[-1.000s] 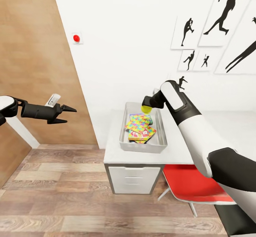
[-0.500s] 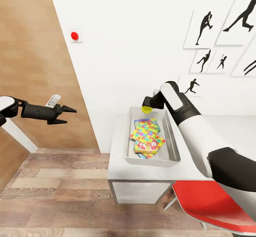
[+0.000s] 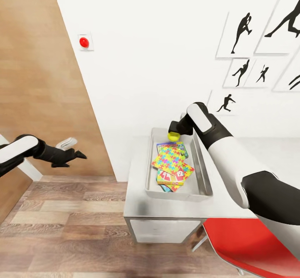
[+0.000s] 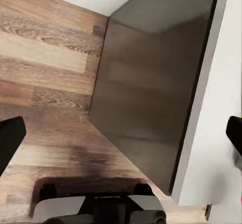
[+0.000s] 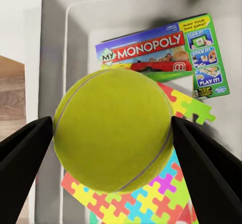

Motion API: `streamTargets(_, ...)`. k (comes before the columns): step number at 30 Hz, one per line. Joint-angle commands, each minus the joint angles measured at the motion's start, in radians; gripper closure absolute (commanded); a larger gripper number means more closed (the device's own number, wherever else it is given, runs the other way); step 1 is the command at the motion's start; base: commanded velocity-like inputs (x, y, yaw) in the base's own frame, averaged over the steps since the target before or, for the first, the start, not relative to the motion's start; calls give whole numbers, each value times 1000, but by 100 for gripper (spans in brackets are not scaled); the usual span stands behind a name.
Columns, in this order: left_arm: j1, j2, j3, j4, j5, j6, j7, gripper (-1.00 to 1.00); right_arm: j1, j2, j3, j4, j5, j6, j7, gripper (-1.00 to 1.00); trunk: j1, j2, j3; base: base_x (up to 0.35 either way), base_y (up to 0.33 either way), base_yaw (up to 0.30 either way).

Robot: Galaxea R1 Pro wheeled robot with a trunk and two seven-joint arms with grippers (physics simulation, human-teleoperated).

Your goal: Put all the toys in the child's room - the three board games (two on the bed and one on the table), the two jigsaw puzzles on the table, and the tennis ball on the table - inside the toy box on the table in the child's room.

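Ball over the box
Your right jaws pinch the ball above the box's far end, puzzles and games inside it on the worktop. Your left jaws hang spread over the floor.

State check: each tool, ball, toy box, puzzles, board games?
right tool: shut on tennis ball, above toy box
left tool: open, empty, over floor
toy box: open-topped, on table
jigsaw puzzles: flat, inside toy box
board games: in toy box, partly under puzzles
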Motion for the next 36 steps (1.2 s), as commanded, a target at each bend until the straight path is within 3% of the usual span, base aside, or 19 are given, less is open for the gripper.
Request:
streamTargets(1,-1,0,-5,5,5,-4,13,-100,-1,0,3,0,-11,1,-10,100,1,-2,-2,0,0,0)
streamTargets(6,4,-17,-6,69,-21,-10,46,-100,-1,0,1,2,-11,1,-9,100,1,-2,-6,0,0,0)
streamTargets(9,5,-49,-7,123,-40,-11,68,-100,-2,0,1,2,-11,1,-9,100,1,-2,-9,0,0,0)
streamTargets(12,6,-100,-6,202,-83,-12,82,-100,-2,1,0,2,-11,1,-9,100,1,-2,-13,0,0,0)
streamTargets(16,6,-123,-5,248,-103,-12,86,-100,-2,1,0,2,-11,1,-9,100,1,-2,-18,0,0,0)
streamTargets(22,15,-129,-7,261,-108,-69,82,-100,-2,1,0,1,-11,1,-9,100,1,-2,-25,0,0,0)
streamTargets(25,46,-127,-9,262,-109,-102,79,-100,-2,1,0,-2,-11,2,-9,100,1,-2,-29,0,0,0)
streamTargets(36,67,-124,-12,263,-110,-115,78,-100,-2,-18,2,-4,-10,9,-10,100,1,-2,-43,0,0,12)
